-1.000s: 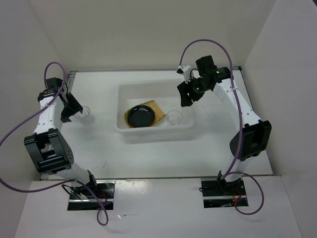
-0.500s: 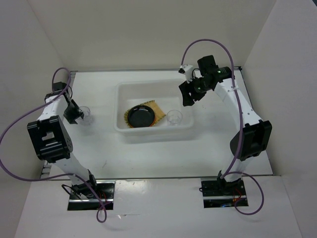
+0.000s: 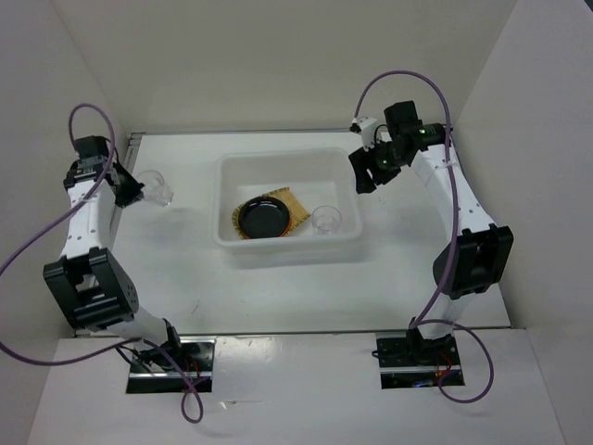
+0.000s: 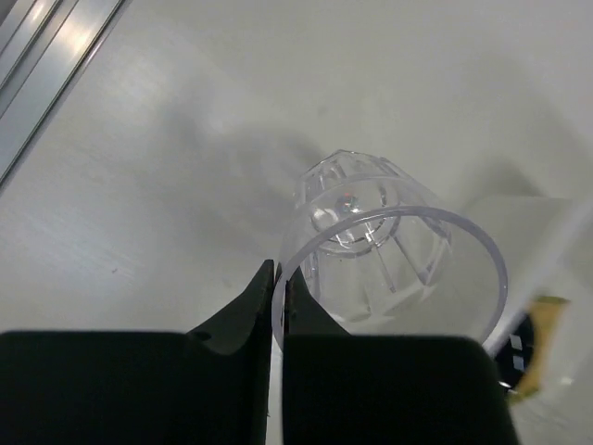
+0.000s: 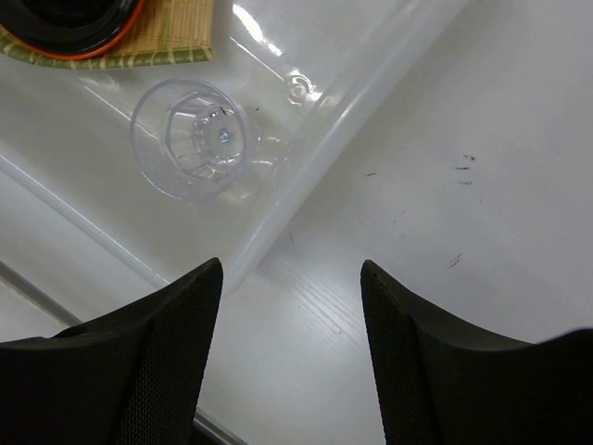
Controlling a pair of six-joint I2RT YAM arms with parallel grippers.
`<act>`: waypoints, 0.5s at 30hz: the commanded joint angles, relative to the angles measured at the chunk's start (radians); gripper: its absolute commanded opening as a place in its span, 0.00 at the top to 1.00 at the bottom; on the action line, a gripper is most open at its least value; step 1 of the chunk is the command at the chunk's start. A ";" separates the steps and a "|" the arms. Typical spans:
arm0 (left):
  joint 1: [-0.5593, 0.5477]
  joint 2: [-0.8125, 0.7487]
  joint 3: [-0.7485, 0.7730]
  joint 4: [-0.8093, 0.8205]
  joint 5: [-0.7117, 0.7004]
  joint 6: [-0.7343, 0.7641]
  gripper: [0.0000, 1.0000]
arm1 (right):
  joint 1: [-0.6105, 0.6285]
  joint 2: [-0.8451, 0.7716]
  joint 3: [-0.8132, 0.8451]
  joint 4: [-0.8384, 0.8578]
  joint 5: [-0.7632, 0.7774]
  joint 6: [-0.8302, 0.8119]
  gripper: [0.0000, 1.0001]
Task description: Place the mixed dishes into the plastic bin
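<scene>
A small clear plastic cup [image 4: 389,232] hangs tilted from my left gripper [image 4: 278,278], which is shut on the cup's rim with one finger inside and one outside. The top view shows this cup [image 3: 157,184] left of the plastic bin [image 3: 287,159], beside the left gripper [image 3: 132,189]. Inside the bin lie a black plate [image 3: 262,218] on a bamboo tray [image 3: 297,204] and a second clear cup [image 3: 326,219]. An orange rim [image 5: 119,35] shows under the black plate. My right gripper [image 5: 292,273] is open and empty, above the table just outside the bin's right rim [image 5: 315,153].
White walls close in the table on the left, back and right. An aluminium rail [image 4: 46,65] runs along the table's far-left edge near the left gripper. Purple cables loop above both arms.
My left gripper has shut on the cup's rim and carried it up the top view, toward the back of the table. The right gripper has drifted right, off the bin.
</scene>
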 commanded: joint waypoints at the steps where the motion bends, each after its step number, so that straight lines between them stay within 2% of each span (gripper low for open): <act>1: 0.006 -0.132 0.123 0.139 0.197 -0.112 1.00 | -0.011 -0.042 0.009 -0.015 0.011 -0.004 0.33; 2: -0.023 -0.146 0.152 0.165 0.239 -0.122 1.00 | -0.011 -0.051 0.000 -0.015 0.011 -0.004 0.33; 3: -0.035 -0.155 0.152 0.278 0.300 -0.144 1.00 | -0.011 -0.051 0.000 -0.006 0.011 -0.004 0.33; 4: -0.046 -0.155 0.152 0.343 0.419 -0.161 1.00 | -0.011 -0.051 0.000 -0.006 0.011 -0.004 0.33; 5: -0.081 -0.144 0.152 0.418 0.461 -0.172 1.00 | -0.011 -0.051 0.000 -0.006 0.011 -0.004 0.33; 7: -0.136 -0.103 0.267 0.418 0.497 -0.128 1.00 | -0.020 -0.051 -0.009 -0.006 0.011 -0.004 0.33; 10: -0.250 0.039 0.451 0.325 0.497 -0.034 1.00 | -0.020 -0.051 -0.020 0.005 0.002 -0.004 0.33; 13: -0.345 0.156 0.539 0.281 0.508 0.020 1.00 | -0.020 -0.051 -0.029 0.005 0.002 0.005 0.33; 15: -0.438 0.242 0.705 0.138 0.404 0.077 1.00 | -0.029 -0.051 -0.029 0.005 0.002 0.005 0.33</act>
